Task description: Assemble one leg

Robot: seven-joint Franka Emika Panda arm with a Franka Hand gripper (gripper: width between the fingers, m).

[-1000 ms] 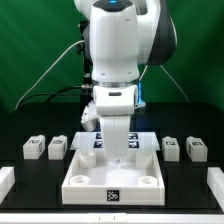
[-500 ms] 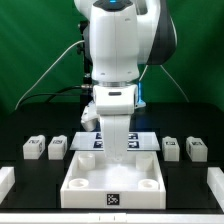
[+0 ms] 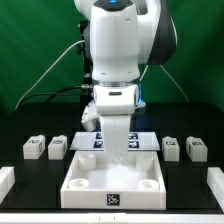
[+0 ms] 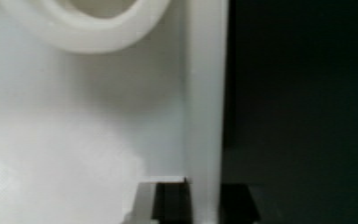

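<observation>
The large white tray-like piece (image 3: 88,196) lies in the middle of the black table, with round sockets in its corners. My gripper (image 3: 119,151) is down at its far rim. In the wrist view the two dark fingers (image 4: 169,203) stand on either side of the thin upright rim (image 4: 204,100) with no visible gap, so my gripper (image 4: 204,203) is shut on it. One corner socket (image 4: 98,28) shows nearby. Four small white legs with tags stand apart from the gripper: two at the exterior view's left (image 3: 35,148) (image 3: 58,147), two at its right (image 3: 171,147) (image 3: 195,150).
The marker board (image 3: 147,140) lies flat behind the tray, partly hidden by the arm. White pieces sit at the front corners of the table, one at the exterior view's left (image 3: 5,180) and one at its right (image 3: 216,181). A green backdrop and cables are behind.
</observation>
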